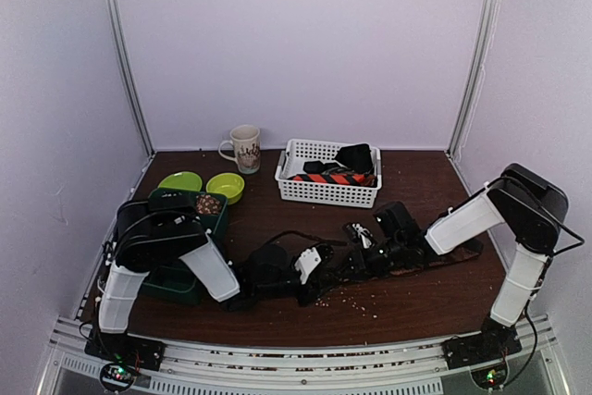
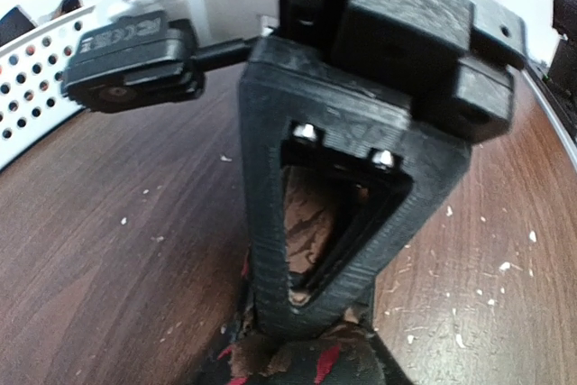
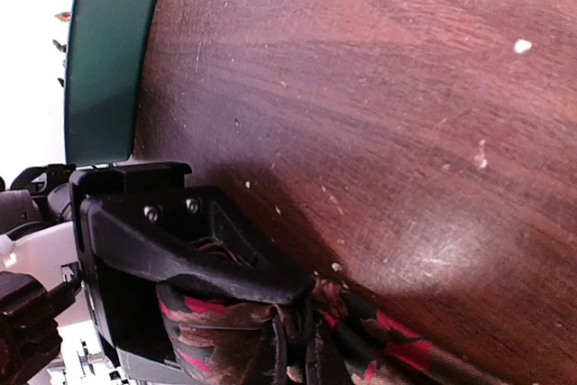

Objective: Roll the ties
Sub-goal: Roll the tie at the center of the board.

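Note:
A brown, black and red patterned tie (image 1: pixel 347 270) lies bunched on the table's near middle, between both grippers. My left gripper (image 1: pixel 324 267) reaches in from the left and my right gripper (image 1: pixel 363 252) from the right, nearly meeting. In the left wrist view black fingers (image 2: pixel 270 223) close to a V on the tie (image 2: pixel 306 358). In the right wrist view a black finger (image 3: pixel 207 259) presses on the folded tie (image 3: pixel 234 331). An orange-red and navy striped tie (image 1: pixel 338 177) and a black tie (image 1: pixel 356 156) lie in the white basket (image 1: pixel 328 195).
A mug (image 1: pixel 246 148) stands left of the basket. Two green bowls (image 1: pixel 180 180) (image 1: pixel 225 186) and a dark green bin (image 1: pixel 190 219) sit at the left; the bin also shows in the right wrist view (image 3: pixel 108 51). Pale crumbs (image 1: pixel 361 302) dot the wood.

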Controlling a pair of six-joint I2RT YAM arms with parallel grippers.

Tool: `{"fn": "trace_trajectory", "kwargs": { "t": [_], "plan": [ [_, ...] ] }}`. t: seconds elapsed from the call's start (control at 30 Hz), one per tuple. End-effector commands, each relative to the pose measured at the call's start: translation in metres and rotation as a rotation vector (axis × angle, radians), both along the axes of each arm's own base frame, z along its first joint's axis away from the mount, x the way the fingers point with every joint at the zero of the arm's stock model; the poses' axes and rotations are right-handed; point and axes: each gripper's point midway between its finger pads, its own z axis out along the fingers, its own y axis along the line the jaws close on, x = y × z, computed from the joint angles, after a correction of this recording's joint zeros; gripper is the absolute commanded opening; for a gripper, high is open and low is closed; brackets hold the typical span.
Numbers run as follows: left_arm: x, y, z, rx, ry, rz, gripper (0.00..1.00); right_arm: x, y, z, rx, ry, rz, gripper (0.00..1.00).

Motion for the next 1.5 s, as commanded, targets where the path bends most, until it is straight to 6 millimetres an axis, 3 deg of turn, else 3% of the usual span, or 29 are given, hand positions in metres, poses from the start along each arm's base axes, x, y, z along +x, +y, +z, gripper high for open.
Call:
{"fn": "trace_trajectory", "kwargs": {
  "t": [0.0,0.13,0.27,0.37,0.67,0.77,0.9,1.17,1.33,1.47],
  "plan": [
    [-0.007,0.011,-0.026,0.157,0.038,-0.006,0.3,-0.015,-0.027,-0.029,-0.133,0.07,-0.074,0.15],
    [-0.015,0.031,-0.044,0.361,0.035,-0.053,0.23,-0.007,-0.023,0.009,-0.073,0.005,-0.076,0.36],
    [-0.017,0.034,-0.045,0.485,0.064,-0.087,0.24,-0.005,-0.008,0.037,0.017,0.012,-0.062,0.43],
    [-0.022,0.035,-0.047,0.524,0.095,-0.11,0.24,-0.008,0.005,0.044,0.078,0.038,-0.052,0.45],
    [-0.023,0.033,-0.049,0.538,0.116,-0.12,0.25,-0.008,0.021,0.033,0.126,0.074,-0.043,0.41],
    [-0.023,0.032,-0.05,0.541,0.119,-0.123,0.25,-0.006,0.02,0.029,0.106,0.063,-0.041,0.24],
    [-0.022,0.031,-0.046,0.529,0.117,-0.118,0.31,-0.011,0.011,0.009,0.024,0.08,-0.027,0.0],
    [-0.006,0.027,-0.011,0.408,0.064,-0.079,0.6,-0.013,-0.015,-0.017,-0.029,0.109,-0.051,0.0],
    [-0.003,0.017,0.012,0.278,0.015,-0.071,0.66,-0.005,-0.034,-0.026,-0.047,0.122,-0.09,0.0],
    [-0.001,0.014,0.014,0.183,-0.005,-0.048,0.69,-0.006,-0.05,-0.034,-0.068,0.146,-0.113,0.0]
  ]
}}
